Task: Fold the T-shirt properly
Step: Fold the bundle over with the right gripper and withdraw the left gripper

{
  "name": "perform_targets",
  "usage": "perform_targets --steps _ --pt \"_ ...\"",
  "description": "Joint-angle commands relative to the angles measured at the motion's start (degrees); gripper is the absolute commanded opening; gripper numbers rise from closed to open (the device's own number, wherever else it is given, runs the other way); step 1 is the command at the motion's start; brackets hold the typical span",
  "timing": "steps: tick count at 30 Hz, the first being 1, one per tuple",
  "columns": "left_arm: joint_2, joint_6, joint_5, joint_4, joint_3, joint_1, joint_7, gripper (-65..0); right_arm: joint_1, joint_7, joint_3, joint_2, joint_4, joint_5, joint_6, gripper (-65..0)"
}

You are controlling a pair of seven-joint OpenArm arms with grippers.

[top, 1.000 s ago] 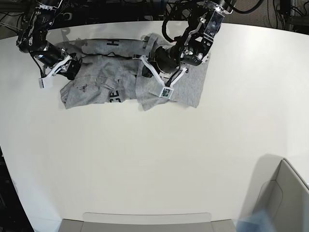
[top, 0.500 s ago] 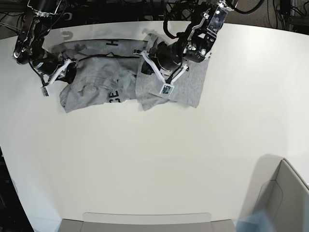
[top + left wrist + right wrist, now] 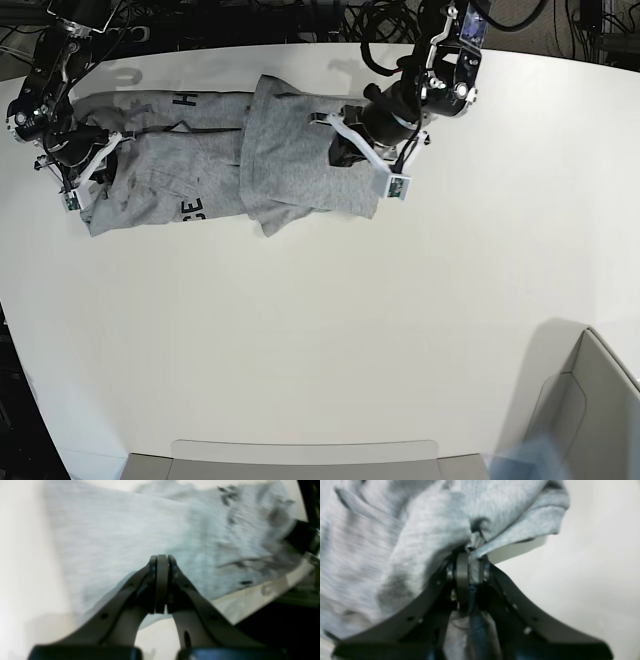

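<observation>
cloth is pinched at one end by the right gripper (image 3: pixel 470 567), whose jaws are seen in the right wrist view clamped on a bunched edge of the t-shirt (image 3: pixel 240 165), so that this end can be drawn or lifted. the left gripper (image 3: pixel 162 562) is seen in the left wrist view with its fingers pressed flat together, and no cloth is seen between the tips; they are held just above or against the grey fabric, though contact cannot be told through the blur. the t-shirt is spread crumpled along the far side of the white table (image 3: pixel 330 330), with one panel doubled over the middle and black lettering showing beside it. it is judged that the garment is being drawn at one end by the right gripper alone so that it may be folded further.
</observation>
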Motion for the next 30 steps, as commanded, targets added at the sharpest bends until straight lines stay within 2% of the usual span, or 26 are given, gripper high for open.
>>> perform_targets --steps 1,5,11,14,19,24,28,30 --pt "-0.67 -0.24 -0.44 1.07 -1.01 0.56 -0.54 -65.0 0.55 1.70 -0.29 0.09 3.12 0.98 -0.47 -65.0" --pt "-2.96 -0.24 -0.44 2.92 -5.76 3.90 -0.54 -65.0 -1.03 -1.55 -3.36 -1.85 11.12 0.98 -0.74 -65.0" --pt "-3.66 -0.33 -0.44 3.71 -13.67 7.77 -0.54 -65.0 -3.14 -3.49 -9.61 -5.36 20.87 -0.96 -2.14 -65.0" --pt "-3.75 -0.33 -0.44 3.71 -15.52 8.47 -0.54 -65.0 -3.49 -3.22 -15.14 -6.86 23.95 -7.02 -3.99 -65.0" --pt "-3.75 -0.33 -0.44 3.62 -18.16 8.73 -0.54 -65.0 -3.14 -3.13 -23.50 -10.99 25.89 -14.85 -4.08 -65.0" --pt "-3.75 -0.33 -0.44 3.54 -20.62 8.82 -0.54 -65.0 -3.32 -2.87 -31.50 -12.31 25.97 -17.13 -4.16 -65.0" --pt "-3.75 -0.33 -0.35 3.45 -22.11 8.82 -0.54 -65.0 -3.41 1.26 -36.16 -13.89 25.97 -17.66 -4.34 -65.0" --pt "-3.75 -0.33 -0.35 2.83 -22.46 8.82 -0.54 -65.0 -3.23 2.58 -38.53 -15.30 25.97 -19.95 -4.34 -65.0"
